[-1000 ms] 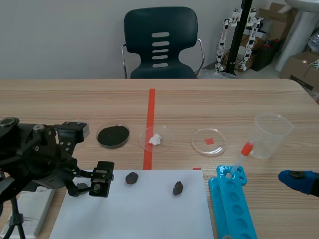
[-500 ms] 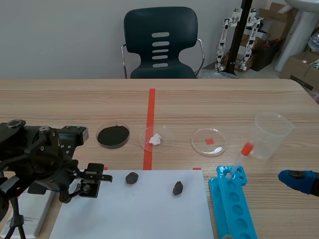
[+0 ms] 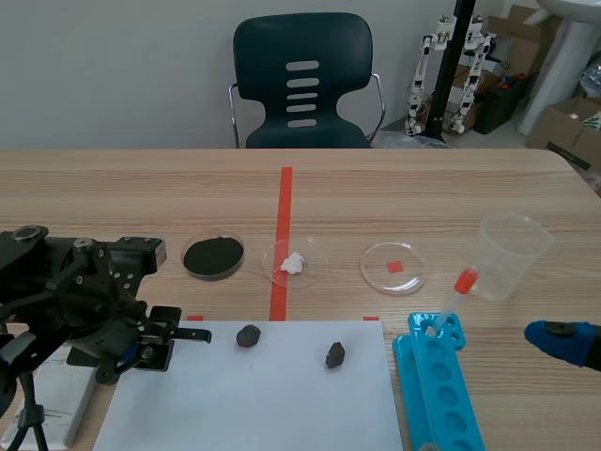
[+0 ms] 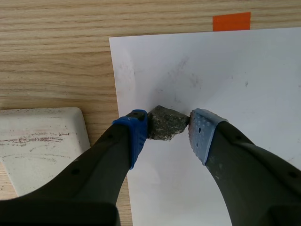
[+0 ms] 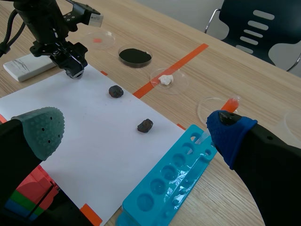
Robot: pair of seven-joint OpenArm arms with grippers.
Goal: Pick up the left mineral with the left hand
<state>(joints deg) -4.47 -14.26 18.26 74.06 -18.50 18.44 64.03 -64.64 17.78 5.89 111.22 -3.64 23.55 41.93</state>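
Note:
A grey-brown mineral point(image 4: 164, 123) lies at the left edge of the white paper point(image 4: 225, 75). My left gripper point(image 4: 168, 128) is shut on it, with a blue pad pressed on each side. In the scene view the left gripper point(image 3: 155, 349) sits low at the paper's left edge point(image 3: 254, 395) and hides this mineral. Two more dark minerals point(image 3: 248, 335) point(image 3: 334, 354) lie on the paper further right. My right gripper point(image 5: 136, 134) stands open above the table's right side, holding nothing.
A white block point(image 3: 56, 395) lies just left of the paper. Behind the paper stand a dish of black powder point(image 3: 213, 256), a dish with a white bit point(image 3: 294, 262) and another dish point(image 3: 392, 268). A plastic cup point(image 3: 512, 254), a dropper point(image 3: 454, 293) and a blue rack point(image 3: 437, 385) are at the right.
My left gripper has stayed at the paper's left edge, and its fingers have shut on the mineral there. The right arm has kept still.

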